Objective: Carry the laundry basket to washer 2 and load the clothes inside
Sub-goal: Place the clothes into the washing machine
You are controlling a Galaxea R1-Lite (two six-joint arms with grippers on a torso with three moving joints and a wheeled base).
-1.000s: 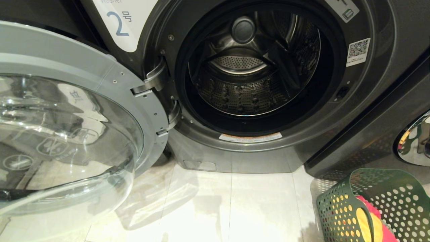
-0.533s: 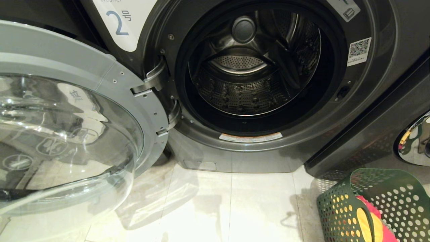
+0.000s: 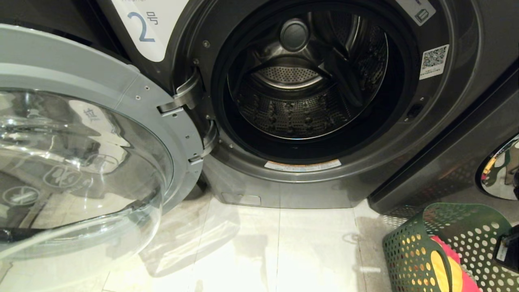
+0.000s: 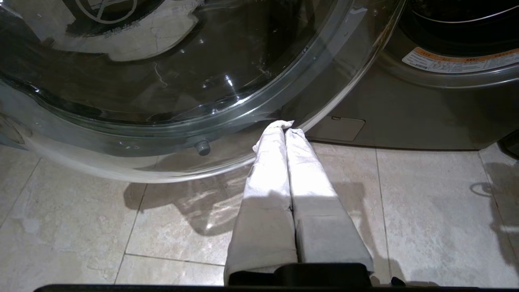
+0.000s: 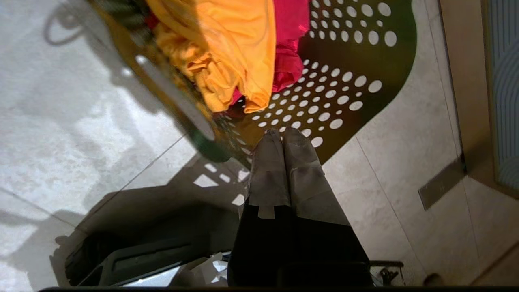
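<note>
Washer 2 (image 3: 194, 32) fills the head view, with its white "2" label (image 3: 142, 28) at the top left. Its drum (image 3: 292, 109) stands open and holds nothing. The green laundry basket (image 3: 409, 247) sits on the floor at the bottom right, holding a yellow-orange garment (image 3: 442, 271) and a pink-red one (image 3: 444, 245). My right gripper (image 5: 282, 132) is shut and empty, hanging over the basket's holed wall (image 5: 357, 65) beside the yellow cloth (image 5: 227, 52). A dark part of that arm (image 3: 507, 251) shows at the right edge. My left gripper (image 4: 284, 125) is shut and empty, low under the open door.
The washer's glass door (image 3: 81, 162) is swung wide open to the left and takes up that side. A like dark machine (image 3: 446, 162) with a chrome-ringed door (image 3: 500, 174) stands right behind the basket. Pale floor tiles (image 3: 284, 251) lie before the washer.
A dark part of my right arm has come into the head view at the right edge, over the basket. Its shadow has spread on the floor. Washer, door and basket have not moved.
</note>
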